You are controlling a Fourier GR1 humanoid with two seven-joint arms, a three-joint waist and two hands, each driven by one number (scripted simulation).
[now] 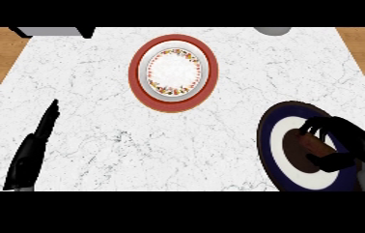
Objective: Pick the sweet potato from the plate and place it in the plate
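Your right hand (335,145) sits over the dark blue plate with the white ring (267,130) at the lower right of the white marble tabletop (92,106). Its black fingers and thumb curl round the reddish-brown sweet potato (314,144), which lies on the plate's dark brown centre and is mostly hidden by the hand. Judged step: securing the grasp, lift not yet begun; whether the potato has left the plate cannot be read here.

To do it well: keep fingers and thumb on opposite long flanks of the potato, close across its narrow width, then raise it straight up to clear the blue rim before travelling. Carry up and left to the red-rimmed plate with the floral inner ring (173,72), well apart at upper centre, and lower onto its white middle before opening.

Orientation: the visible part suggests a long axis running diagonally, upper left to lower right; the ends are hidden, so which end is thicker is not determinable.

Your left hand (35,145) rests at the lower left edge, fingers straight and relaxed, holding nothing.
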